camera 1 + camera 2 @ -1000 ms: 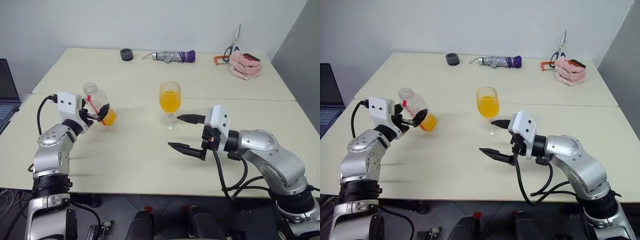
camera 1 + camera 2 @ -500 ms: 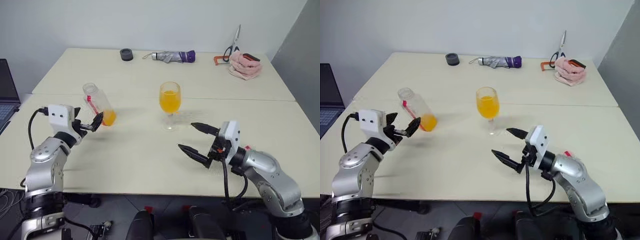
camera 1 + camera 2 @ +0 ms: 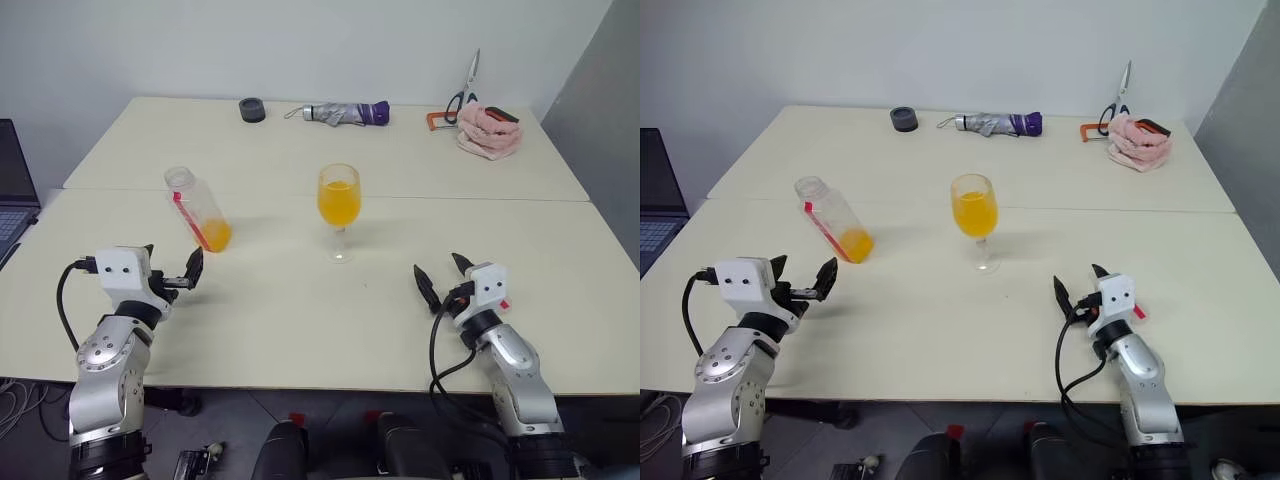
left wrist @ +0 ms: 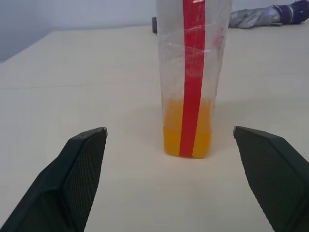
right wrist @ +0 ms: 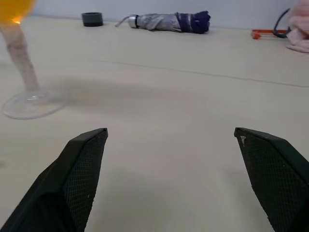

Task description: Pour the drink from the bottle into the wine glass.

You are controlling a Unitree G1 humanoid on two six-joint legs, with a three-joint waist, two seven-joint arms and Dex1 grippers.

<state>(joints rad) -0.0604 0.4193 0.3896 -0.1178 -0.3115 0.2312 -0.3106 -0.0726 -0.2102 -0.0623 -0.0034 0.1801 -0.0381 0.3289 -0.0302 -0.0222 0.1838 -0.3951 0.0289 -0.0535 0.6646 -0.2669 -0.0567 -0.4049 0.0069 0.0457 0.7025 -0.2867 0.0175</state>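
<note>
The clear bottle point(image 3: 198, 208) with a red label strip stands on the left of the table, a little orange drink point(image 4: 188, 133) in its bottom. My left gripper point(image 3: 172, 268) is open just in front of it, higher than its base and not touching. The wine glass point(image 3: 339, 205) stands mid-table, its bowl largely full of orange drink point(image 3: 974, 212). My right gripper point(image 3: 440, 270) is open and empty near the front edge, well to the right of the glass. In the right wrist view the glass's foot point(image 5: 29, 104) shows off to one side.
Along the far edge lie a black ring point(image 3: 252, 109), a folded umbrella point(image 3: 345, 113), scissors point(image 3: 467, 90) and a pink cloth point(image 3: 488, 130). A laptop point(image 3: 12, 180) stands off the table's left end. A seam point(image 3: 480, 198) crosses the table behind the glass.
My left gripper has drawn back and down from the bottle, which now stands free. My right gripper has swung right and down, away from the glass, towards the front edge.
</note>
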